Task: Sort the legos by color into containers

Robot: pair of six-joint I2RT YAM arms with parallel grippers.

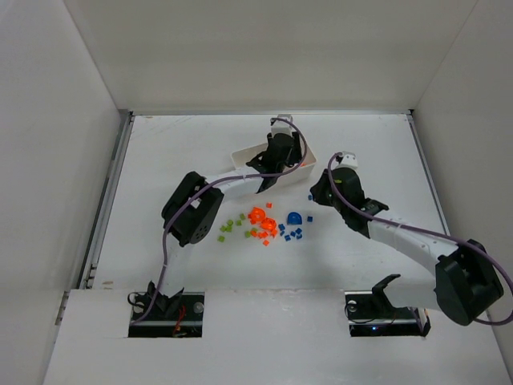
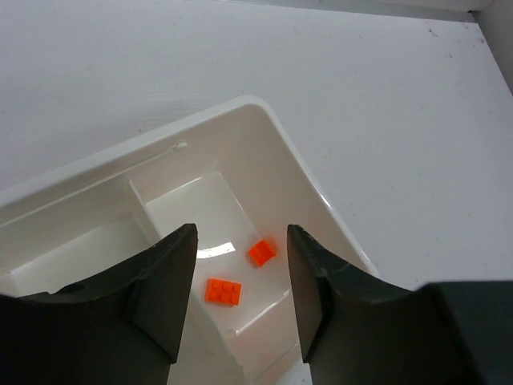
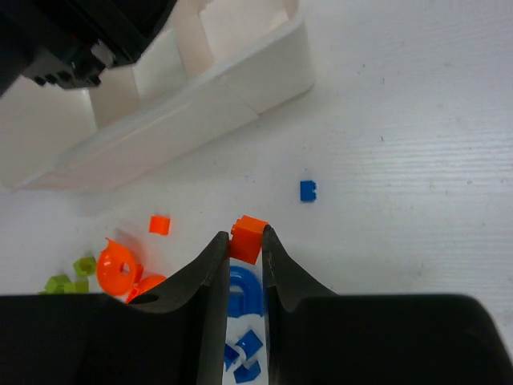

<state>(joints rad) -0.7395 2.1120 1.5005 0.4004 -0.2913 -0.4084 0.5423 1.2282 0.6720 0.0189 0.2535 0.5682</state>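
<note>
The white tray [image 1: 240, 153] lies at the back centre. My left gripper [image 2: 240, 234] hovers open over its end compartment [image 2: 204, 204], where two orange bricks [image 2: 224, 291] [image 2: 261, 252] lie on the floor. My right gripper [image 3: 244, 236] is shut on a small orange brick [image 3: 248, 237], held above the loose legos. Under it lie a blue arch [image 3: 244, 293] and small blue bricks [image 3: 248, 345]. Orange pieces [image 1: 261, 218], blue ones [image 1: 293, 231] and green ones [image 1: 232, 225] are scattered in front of the tray.
A single blue brick [image 3: 308, 190] and a small orange brick [image 3: 159, 224] lie apart from the pile. A rounded orange piece [image 3: 115, 268] and green bricks [image 3: 69, 281] are to the left. The left arm [image 3: 76, 36] hangs over the tray [image 3: 160, 120]. White walls enclose the table.
</note>
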